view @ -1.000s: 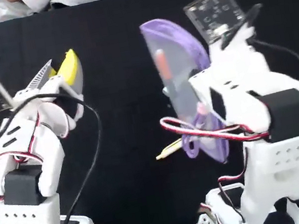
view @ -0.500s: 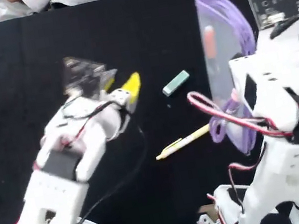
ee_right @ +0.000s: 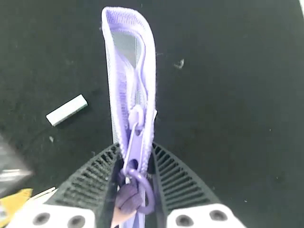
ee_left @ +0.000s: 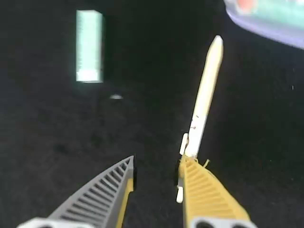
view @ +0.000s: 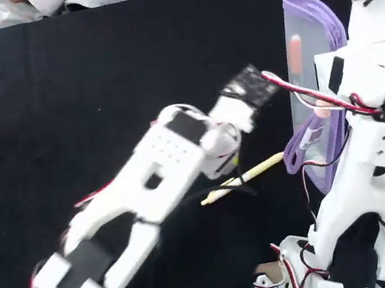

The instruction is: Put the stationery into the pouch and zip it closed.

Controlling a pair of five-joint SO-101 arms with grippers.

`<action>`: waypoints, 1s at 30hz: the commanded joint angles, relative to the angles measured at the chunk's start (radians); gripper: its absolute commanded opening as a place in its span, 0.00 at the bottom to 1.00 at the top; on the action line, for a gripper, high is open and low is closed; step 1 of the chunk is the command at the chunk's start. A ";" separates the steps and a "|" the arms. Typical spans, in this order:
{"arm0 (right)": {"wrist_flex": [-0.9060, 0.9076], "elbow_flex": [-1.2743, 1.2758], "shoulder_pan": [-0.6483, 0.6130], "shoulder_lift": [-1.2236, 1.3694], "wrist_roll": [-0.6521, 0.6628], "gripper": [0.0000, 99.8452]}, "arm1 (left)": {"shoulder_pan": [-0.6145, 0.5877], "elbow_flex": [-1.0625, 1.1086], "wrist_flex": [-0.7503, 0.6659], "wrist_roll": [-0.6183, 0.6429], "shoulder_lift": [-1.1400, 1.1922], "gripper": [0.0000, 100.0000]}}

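Swung inward since half a second ago: my left arm (view: 160,172), from the 9 o'clock side to table centre, while the right arm (view: 380,148) carried the pouch (view: 311,56) toward 3 o'clock. I log:

1. Left gripper (ee_left: 156,161): jaws apart, yellow finger (ee_left: 204,194) at the pen's clip end.
2. Pen (view: 247,177): cream, flat on the black table (view: 58,100), 4 o'clock of centre.
3. Eraser (ee_left: 89,46): mint, apart from the pen.
4. Pouch: purple, edge-up, 2 o'clock from the pen, with the right gripper (ee_right: 134,152) clamped on its zipper end.

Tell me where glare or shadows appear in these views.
High view: the black table hides any shadows. Left wrist view: the eraser glares pale, the pen casts no clear shadow. Right wrist view: the pouch is softly lit, without hard glare.
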 commanded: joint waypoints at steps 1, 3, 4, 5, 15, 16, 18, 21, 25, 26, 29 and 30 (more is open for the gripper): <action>0.012 -0.056 0.014 0.002 0.018 0.01 | 0.031 -0.159 0.023 -0.026 0.160 0.16; 0.012 -0.056 0.014 0.004 0.020 0.01 | 0.038 -0.203 0.028 -0.071 0.245 0.16; 0.012 -0.056 0.014 0.004 0.020 0.01 | 0.039 -0.229 0.041 -0.089 0.282 0.16; 0.012 -0.054 0.014 0.004 0.020 0.01 | 0.044 -0.255 0.060 -0.103 0.310 0.16; 0.012 -0.047 0.014 0.004 0.020 0.01 | 0.081 -0.415 0.109 -0.132 0.479 0.16; 0.012 -0.047 0.014 0.004 0.020 0.01 | 0.084 -0.418 0.109 -0.132 0.494 0.16; 0.012 -0.047 0.012 0.004 0.020 0.01 | 0.087 -0.441 0.112 -0.132 0.528 0.16; 0.014 -0.047 0.008 0.004 0.017 0.01 | 0.087 -0.481 0.114 -0.132 0.571 0.16; 0.014 -0.047 0.008 0.004 0.015 0.01 | 0.096 -0.492 0.114 -0.132 0.603 0.16; 0.014 -0.047 0.008 0.004 0.014 0.01 | 0.104 -0.490 0.114 -0.132 0.608 0.16; 0.014 -0.047 0.008 0.004 0.012 0.01 | 0.125 -0.486 0.115 -0.130 0.614 0.16; 0.014 -0.047 0.008 0.004 0.012 0.01 | 0.128 -0.483 0.115 -0.130 0.612 0.16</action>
